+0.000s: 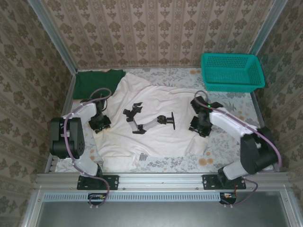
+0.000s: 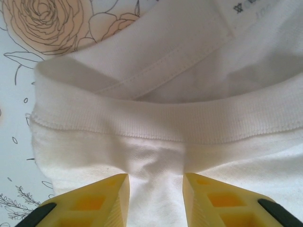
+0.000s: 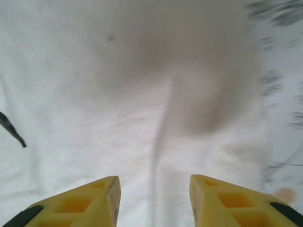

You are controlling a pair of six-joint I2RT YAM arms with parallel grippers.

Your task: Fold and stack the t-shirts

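The white shirt (image 1: 156, 97) lies spread open on the counter (image 1: 227, 101), forward and to the left of the basket (image 1: 234, 86). The green shirt (image 1: 94, 80) lies in the back corner at the opposite end of the counter from the basket. Only the green shirt is folded yet, so the step in hand looks like taking hold of the white one for its first fold.

The left gripper (image 1: 101, 124) sits over the shirt edge farthest from the basket. In the left wrist view this gripper (image 2: 155, 198) is released, its jaws apart, with a slack pucker of cloth between them just short of the ribbed collar (image 2: 156, 120).

The right gripper (image 1: 200, 126) is at the edge nearest the basket. Its own camera shows this gripper (image 3: 155, 198) also released over plain cloth, with a low ridge running toward the gap.

To do this well, each gripper should probably bite deep enough to catch both layers. A shallow pinch would likely lift the top sheet alone. The two grips should sit level with each other across the shirt, so the fold line comes out straight. Lifting both together, low and slow, should keep the cloth from dragging toward the basket or bunching at the collar.
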